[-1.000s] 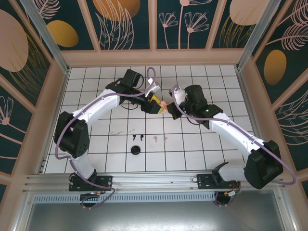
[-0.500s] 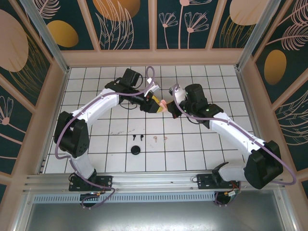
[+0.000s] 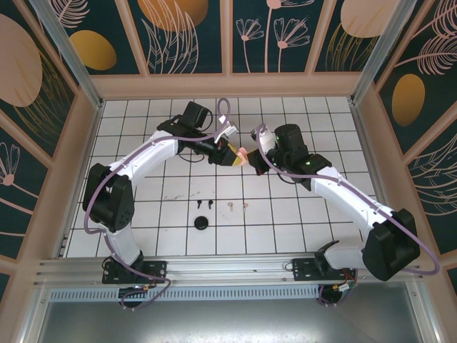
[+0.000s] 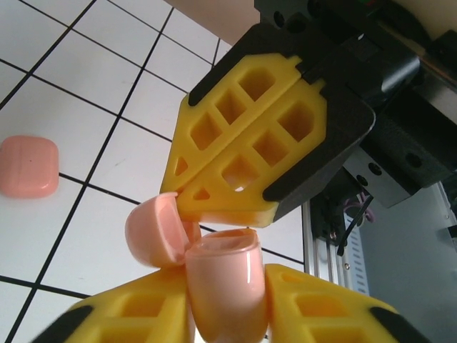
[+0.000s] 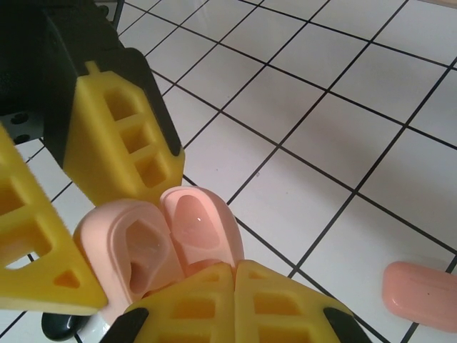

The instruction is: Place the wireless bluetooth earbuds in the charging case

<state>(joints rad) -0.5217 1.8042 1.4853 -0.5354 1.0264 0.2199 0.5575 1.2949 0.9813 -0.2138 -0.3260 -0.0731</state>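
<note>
A pale pink charging case point(image 3: 243, 155) hangs above the table's middle between both arms, its lid point(image 4: 153, 232) swung open. My left gripper point(image 4: 226, 304) is shut on the case body point(image 4: 227, 289), one yellow finger on each side. My right gripper point(image 5: 235, 275) is shut, its joined fingertips against the edge of the open lid point(image 5: 202, 227). Two hollow wells show inside the case point(image 5: 136, 261). Two black earbuds point(image 3: 205, 205) and two pale pink earbuds point(image 3: 238, 206) lie on the tiles nearer the arm bases.
A round black case point(image 3: 202, 223) sits just in front of the black earbuds. Another pink case point(image 4: 27, 166), closed, lies on the tiles below the grippers point(image 5: 421, 286). Frame posts and patterned walls ring the white grid table point(image 3: 143, 236).
My left gripper's jaws have closed in onto the pink case body. Both arms have hardly moved and the right gripper stays shut at the lid.
</note>
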